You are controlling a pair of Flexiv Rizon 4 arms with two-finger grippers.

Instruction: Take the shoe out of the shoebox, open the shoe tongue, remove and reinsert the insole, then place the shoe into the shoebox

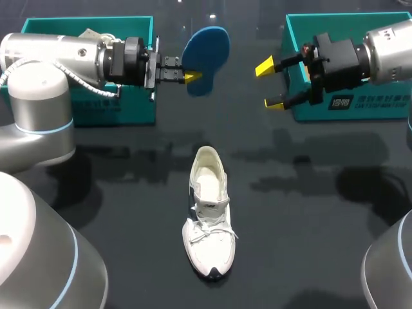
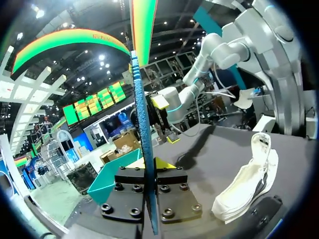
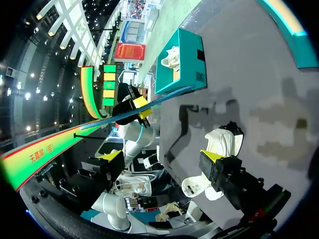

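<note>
1. Left pincer pinches the blue insole, held on edge, in the frame's upper middle.
2. Right pincer, upper right, is spread wide.
3. White shoe lies on the counter, lower middle.

Bright overhead lighting, blotchy soft shadows, reflections on dark table

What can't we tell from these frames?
Head view, left shoebox: the left arm covers most of the interior, so its contents are unclear.
Head view, right shoebox: the right arm and the frame edge hide the inside.
Left wrist view, insole: it sits edge-on in the left gripper, so its faces are hidden.
Head view, shoe: its own upper covers the inside toward the toe.
</note>
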